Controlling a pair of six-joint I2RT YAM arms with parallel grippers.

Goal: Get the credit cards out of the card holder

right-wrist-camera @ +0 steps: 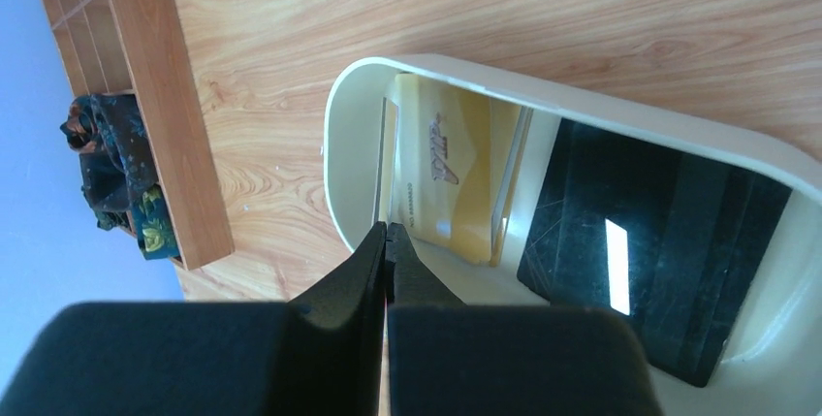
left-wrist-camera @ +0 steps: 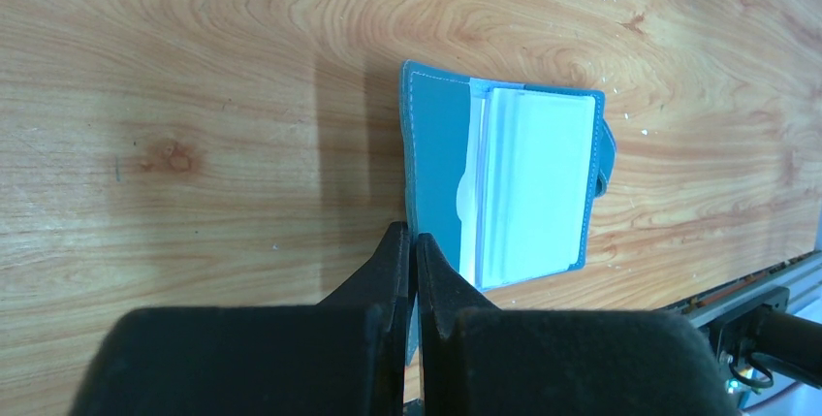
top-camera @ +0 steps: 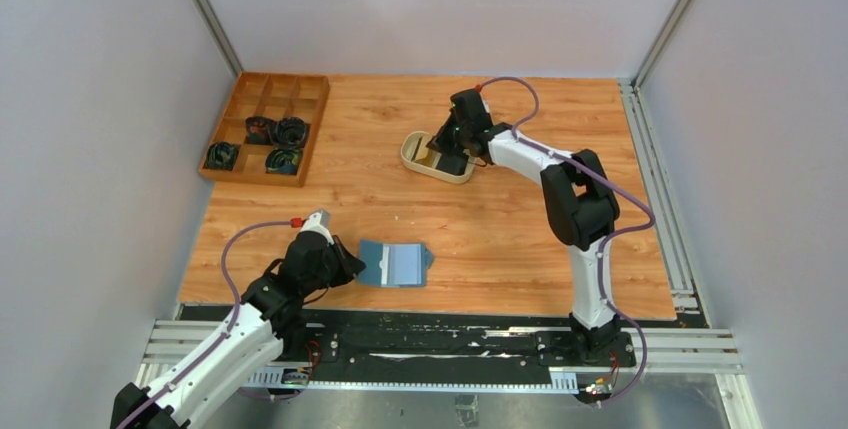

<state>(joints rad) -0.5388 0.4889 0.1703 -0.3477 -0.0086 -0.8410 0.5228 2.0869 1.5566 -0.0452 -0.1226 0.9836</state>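
The teal card holder (top-camera: 400, 264) lies open on the table near the front, its pale blue inside (left-wrist-camera: 538, 183) facing up. My left gripper (left-wrist-camera: 415, 237) is shut on the edge of its left cover (left-wrist-camera: 436, 135). My right gripper (right-wrist-camera: 386, 229) hangs over the beige oval dish (right-wrist-camera: 334, 144), shut on a thin credit card (right-wrist-camera: 380, 159) that I see edge-on. Inside the dish lie a tan-gold card (right-wrist-camera: 456, 164) and a black card (right-wrist-camera: 659, 261). From above, the right gripper (top-camera: 447, 154) covers only the back right part of the dish (top-camera: 410, 152).
A brown wooden compartment tray (top-camera: 265, 127) stands at the back left with dark coiled things (top-camera: 278, 132) in several cells. Grey walls close in the left, right and back. A metal rail (top-camera: 450, 344) runs along the front edge.
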